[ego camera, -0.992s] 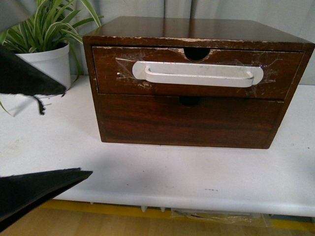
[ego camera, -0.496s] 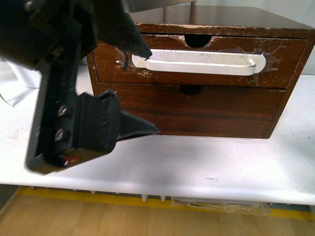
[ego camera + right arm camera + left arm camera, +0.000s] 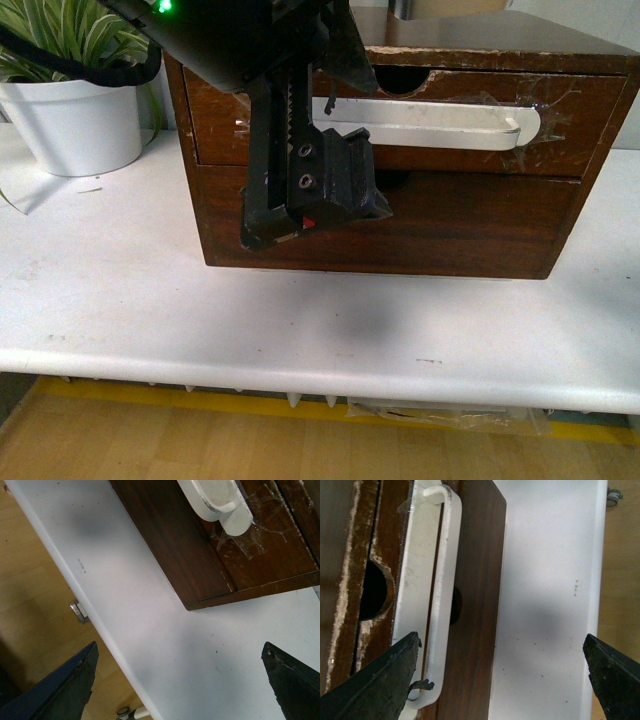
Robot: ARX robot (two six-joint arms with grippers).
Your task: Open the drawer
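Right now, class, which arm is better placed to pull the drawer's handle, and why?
Left. The left gripper, open, sits at one end of the drawer's white handle; the right gripper, also open, hangs by the table edge, clear of it.

The left arm's matte black housing (image 3: 220, 40) carries a lit green indicator lamp (image 3: 160, 6) and a black sheathed cable (image 3: 60, 65). A black toothed metal rail (image 3: 290, 110) runs along the left gripper (image 3: 501, 640). Beside the rail sits a black rectangular block (image 3: 345, 175). Two silver screw heads (image 3: 303, 150) lie next to the rail, and a small red triangle marking (image 3: 308, 222) is near its end. The wedge-shaped black fingers (image 3: 380, 680) include one with a frayed edge. The right gripper (image 3: 179, 647) has similar dark wedge fingers (image 3: 60, 690), one of which looks bluish.
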